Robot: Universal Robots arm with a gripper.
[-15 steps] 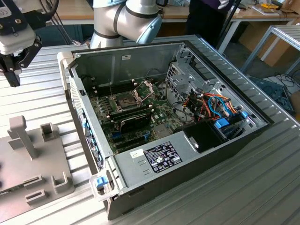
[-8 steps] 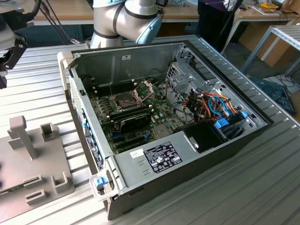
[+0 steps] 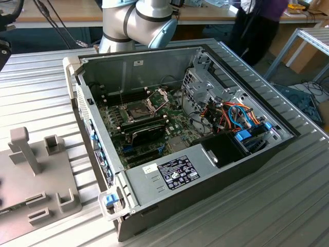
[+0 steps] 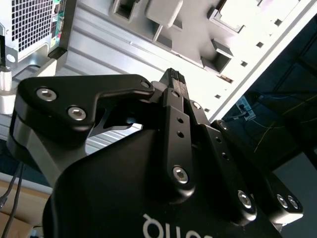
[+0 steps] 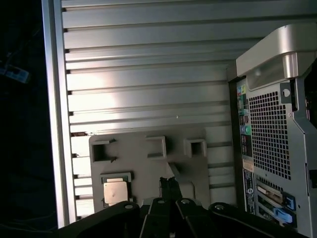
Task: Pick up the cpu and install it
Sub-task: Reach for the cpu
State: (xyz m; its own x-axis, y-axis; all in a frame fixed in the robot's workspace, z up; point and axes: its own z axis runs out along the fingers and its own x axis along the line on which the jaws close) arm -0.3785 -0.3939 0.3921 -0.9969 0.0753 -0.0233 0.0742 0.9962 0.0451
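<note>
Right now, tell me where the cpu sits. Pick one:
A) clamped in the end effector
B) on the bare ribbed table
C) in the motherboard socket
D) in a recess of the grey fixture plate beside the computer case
D: in the first wrist view the cpu lies in a framed recess of the grey fixture plate, apart from the end effector.

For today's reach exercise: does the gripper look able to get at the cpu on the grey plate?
Probably yes. The cpu lies uncovered in its recess on the grey plate, and the gripper hangs above the plate, off to one side of it. Its jaws look shut.
</note>
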